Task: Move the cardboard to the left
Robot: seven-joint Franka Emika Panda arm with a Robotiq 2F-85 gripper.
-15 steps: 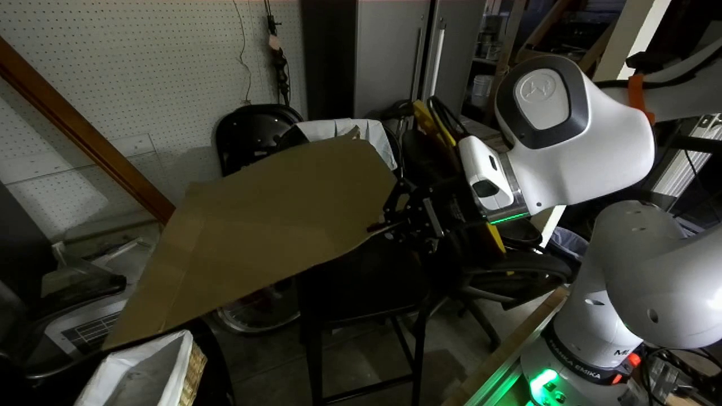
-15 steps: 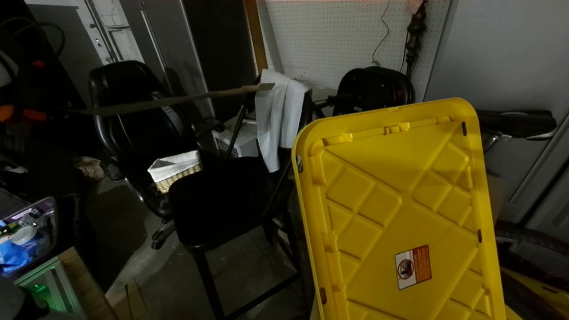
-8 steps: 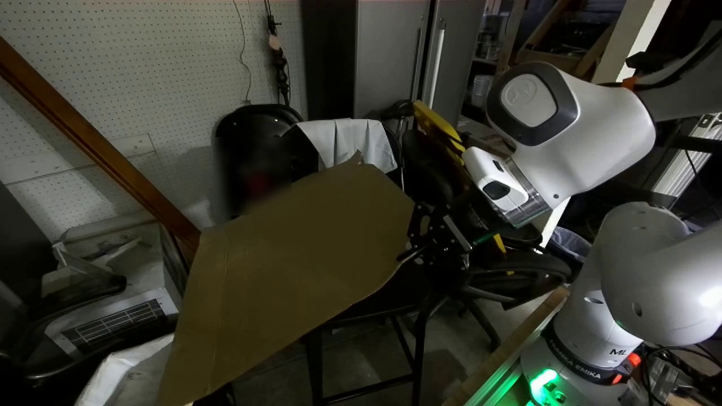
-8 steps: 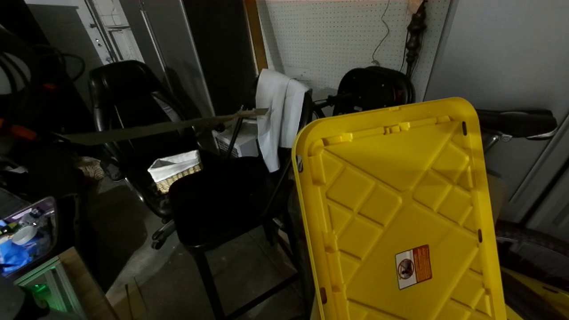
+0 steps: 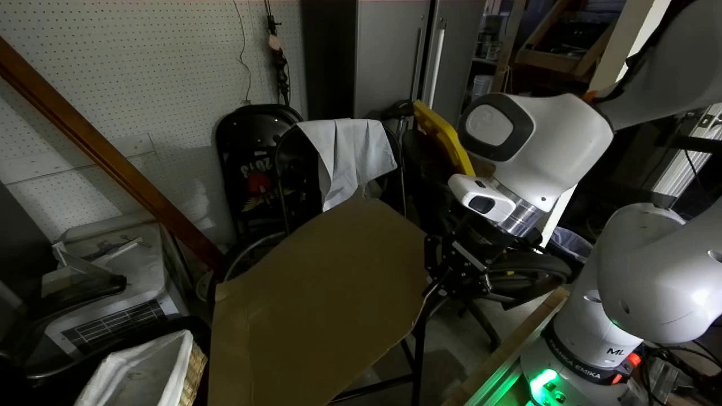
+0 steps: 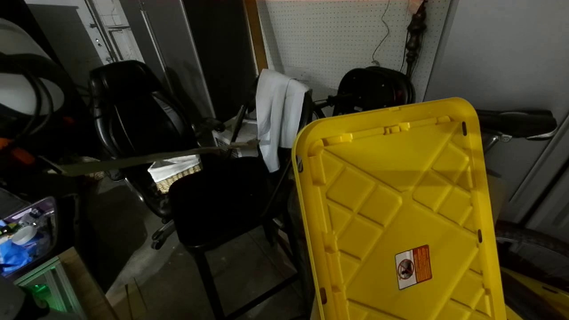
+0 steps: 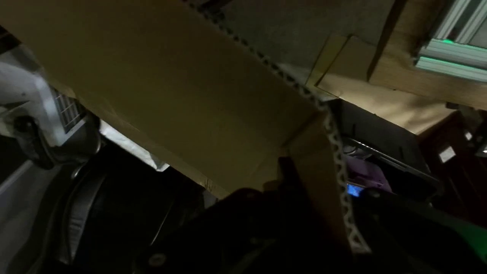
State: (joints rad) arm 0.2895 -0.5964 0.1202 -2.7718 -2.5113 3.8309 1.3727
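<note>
Wrist view: gripper (image 7: pixel 321 186) clenched on 1 edge of the cardboard (image 7: pixel 179 87), which extends lengthwise outward; a leftward swing likely sweeps its far end widest.

My arm (image 5: pixel 654 282) is mostly smooth white shell (image 5: pixel 671 242), dotted with dark screw recesses (image 5: pixel 624 306). At the wrist (image 5: pixel 555 152) there's a dark grey ring (image 5: pixel 522 124) framing a pale oval cap (image 5: pixel 489 125), then a white block (image 5: pixel 499 207) with dark windows (image 5: pixel 481 204) and a silver collar (image 5: pixel 522 219). The tool (image 5: pixel 433 285) is black, all linkages (image 5: pixel 451 268), silver edging (image 5: pixel 471 256) and round screw heads (image 7: pixel 157 260). Even from way over here I can read FRANKA EMIKA on the base's (image 5: pixel 586 393) black band (image 5: pixel 575 360) (the letters ML (image 5: pixel 616 351) sit just above it), plus red-orange bits (image 5: pixel 634 359) and a green light (image 5: pixel 543 379). In an exterior view, black cables (image 6: pixel 38 98) loop over the arm.
</note>
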